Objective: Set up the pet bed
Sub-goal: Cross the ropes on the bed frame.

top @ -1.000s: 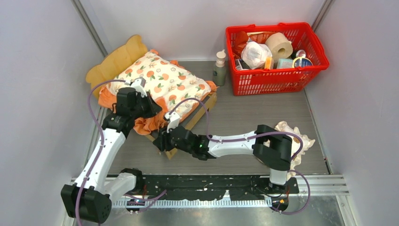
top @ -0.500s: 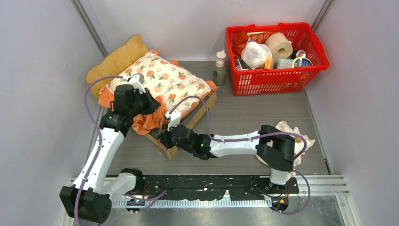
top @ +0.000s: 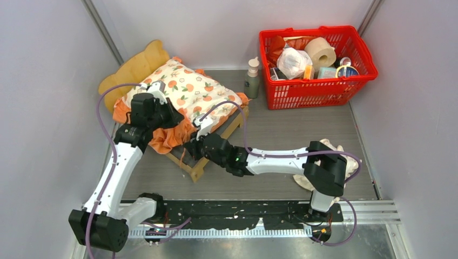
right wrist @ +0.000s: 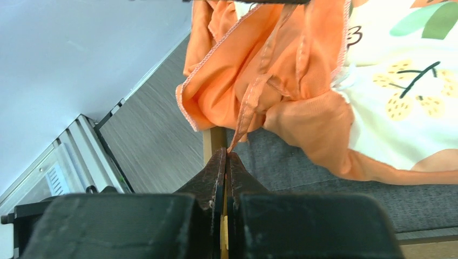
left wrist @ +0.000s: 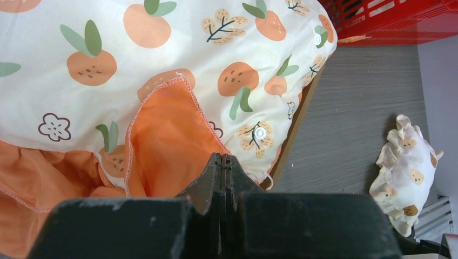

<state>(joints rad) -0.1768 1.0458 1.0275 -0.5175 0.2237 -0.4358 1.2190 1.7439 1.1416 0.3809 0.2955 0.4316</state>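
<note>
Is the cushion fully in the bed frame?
No. The cushion sits on the pet bed, but its ruffle spills over one rail and grey base shows near the foot.

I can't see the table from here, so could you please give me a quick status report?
Left fingers shut against cushion ruffle. Right fingers shut on cushion's orange tie. Pet bed under crooked cushion; pillow off to the right.

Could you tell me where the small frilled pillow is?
In the top view the frilled pillow lies on the table's right side, partly under the right arm.
</note>
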